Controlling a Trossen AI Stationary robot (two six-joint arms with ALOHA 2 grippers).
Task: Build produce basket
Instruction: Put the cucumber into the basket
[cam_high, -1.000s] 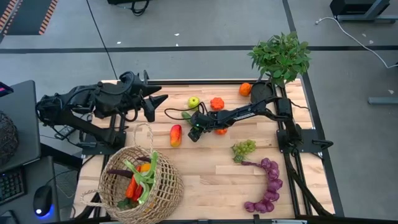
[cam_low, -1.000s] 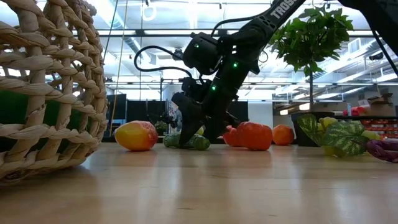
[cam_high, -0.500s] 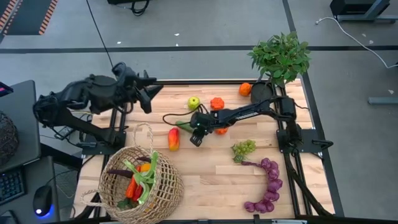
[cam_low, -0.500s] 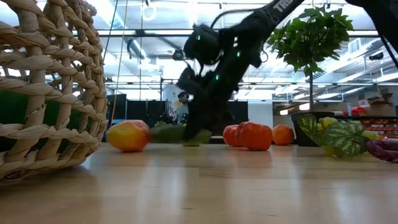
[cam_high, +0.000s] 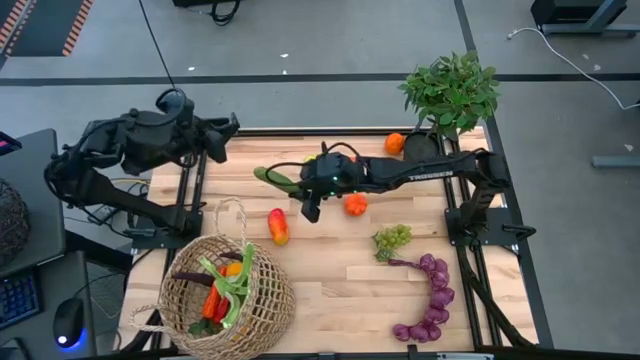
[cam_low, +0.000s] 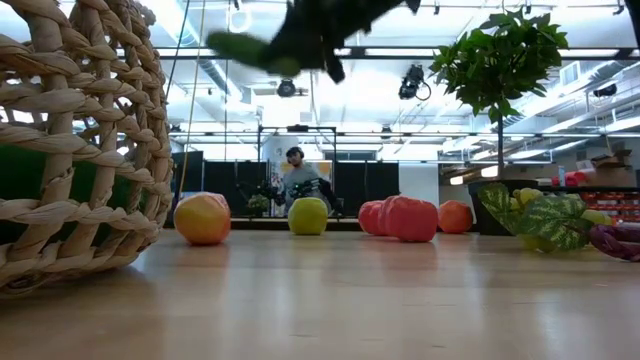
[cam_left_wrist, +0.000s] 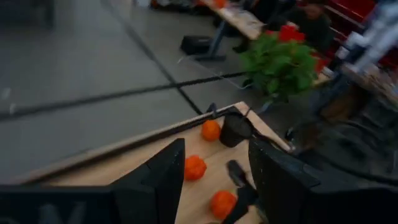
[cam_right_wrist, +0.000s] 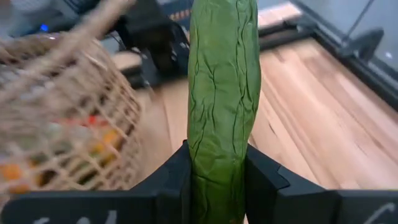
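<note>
Item: cucumber (cam_right_wrist: 222, 112). I see it clamped between my right gripper (cam_high: 290, 188) fingers (cam_right_wrist: 264, 180), jaws clenched on its lower half, most of it jutting past the tips, lifted above the table (cam_high: 340, 280). Basket (cam_high: 232, 300) sits at the near left corner. Left gripper (cam_left_wrist: 211, 180) raised at the far left edge, jaws apart, grasping nothing.

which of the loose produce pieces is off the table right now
The green cucumber, shut in the right gripper and raised above the table. The apple, orange pumpkins and grapes rest on the wood.
</note>
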